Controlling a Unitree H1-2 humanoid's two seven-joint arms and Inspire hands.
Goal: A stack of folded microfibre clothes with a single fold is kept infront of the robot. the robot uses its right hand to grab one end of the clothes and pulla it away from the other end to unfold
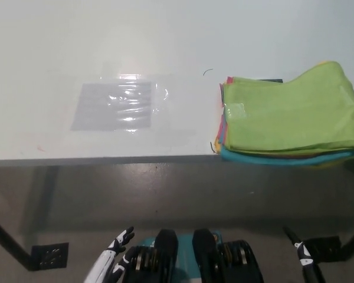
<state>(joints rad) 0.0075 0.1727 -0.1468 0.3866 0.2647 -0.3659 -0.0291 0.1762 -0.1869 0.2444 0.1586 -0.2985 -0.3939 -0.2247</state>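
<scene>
- Stack of folded cloths (292,118) at the table's (106,47) front right corner, reaching the front edge and running off toward the right edge.
- Long axis lying left to right, parallel to the front edge; lime-green top cloth (301,109) lying flat, its straight short side facing left, its back right corner bulging up and back.
- Beneath the top cloth, thin layers showing at the left and front sides: blue, red, yellow and pink edges, slightly stepped out.
- Small pale label (236,110) on the top cloth near its left side; any writing too small to read.
- Clear plastic sheet (119,105) flat on the table left of the stack, well apart from it, catching glare.
- Small dark curved mark (208,71) on the tabletop just behind the stack's back left corner.
- Right hand (300,250) low at the bottom right, below the table's front edge, well apart from the cloths; a slim dark finger and part of the hand with white plates visible, holding nothing visible, open or closed impossible to tell.
- Left hand (119,242) resting at the lower left below the table edge, fingers spread, empty.
</scene>
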